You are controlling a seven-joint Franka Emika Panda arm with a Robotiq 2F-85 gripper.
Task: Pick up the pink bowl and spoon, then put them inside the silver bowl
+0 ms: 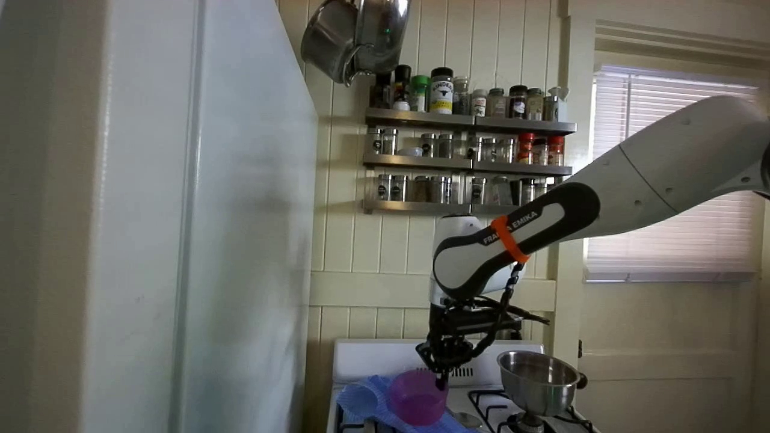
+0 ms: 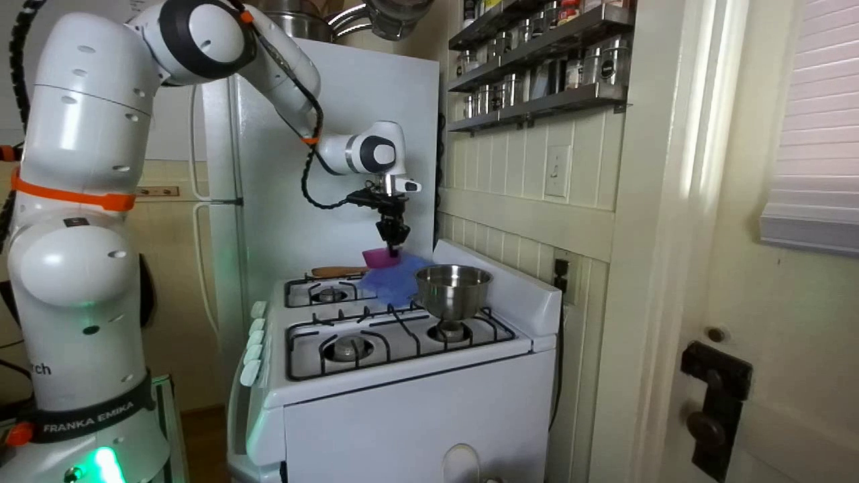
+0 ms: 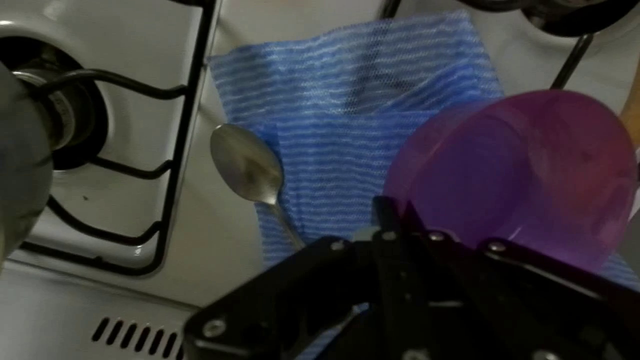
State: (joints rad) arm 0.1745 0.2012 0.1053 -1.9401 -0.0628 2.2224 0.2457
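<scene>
The pink bowl is tilted over the blue striped cloth, and my gripper is shut on its rim, one finger outside the wall and one inside. In both exterior views the bowl hangs at or just above the cloth; whether it touches cannot be told. The metal spoon lies partly on the cloth beside my gripper, its handle running under the fingers out of sight. The silver bowl stands upright on the burner nearest the door; a curved grey side of it enters the wrist view's left edge.
Black stove grates surround the burners. The blue cloth covers the stove between them. A blue rounded object sits beside the pink bowl. A wooden handle lies near the fridge. Behind rises the stove's backguard.
</scene>
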